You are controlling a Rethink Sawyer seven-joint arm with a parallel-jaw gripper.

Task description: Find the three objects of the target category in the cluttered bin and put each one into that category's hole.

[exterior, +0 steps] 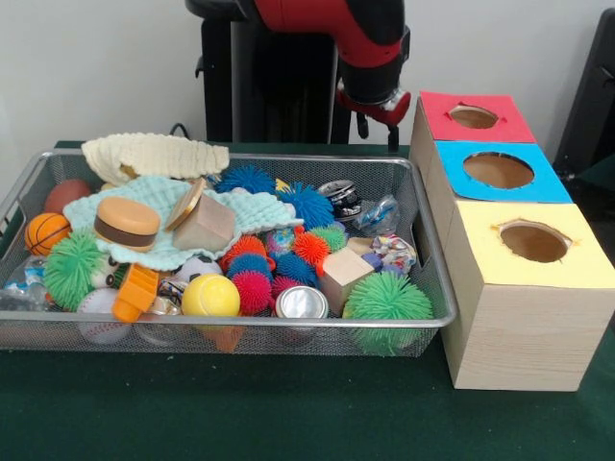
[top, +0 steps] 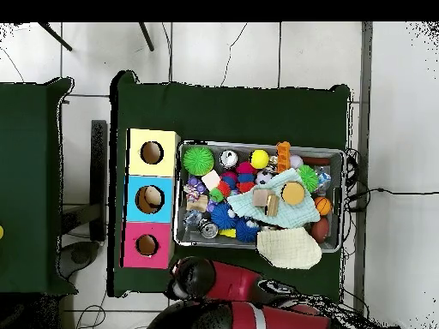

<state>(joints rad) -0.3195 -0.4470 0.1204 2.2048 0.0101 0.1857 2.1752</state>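
Note:
The cluttered wire-mesh bin (exterior: 288, 322) sits on the green table, left of centre; from overhead its rim (top: 257, 144) lies right of the boxes. It holds spiky balls in green (exterior: 387, 296), blue and red, a yellow ball (exterior: 210, 296), wooden blocks (exterior: 344, 274), a toy burger (exterior: 126, 223), a tin can (exterior: 301, 303) and cloths. Beside it stands a row of wooden boxes with red (exterior: 474, 117), blue (exterior: 498, 170) and yellow (exterior: 534, 241) holed tops. My gripper (exterior: 378, 130) hangs behind the bin's far right corner, next to the red box, holding nothing that shows.
A cream cloth (exterior: 154, 154) drapes over the bin's far rim. A mint cloth (exterior: 250, 206) covers part of the pile. A small basketball (exterior: 46, 230) and a baseball (exterior: 101, 317) lie at the left end. From overhead my arm (top: 197, 276) sits below the red box (top: 147, 245).

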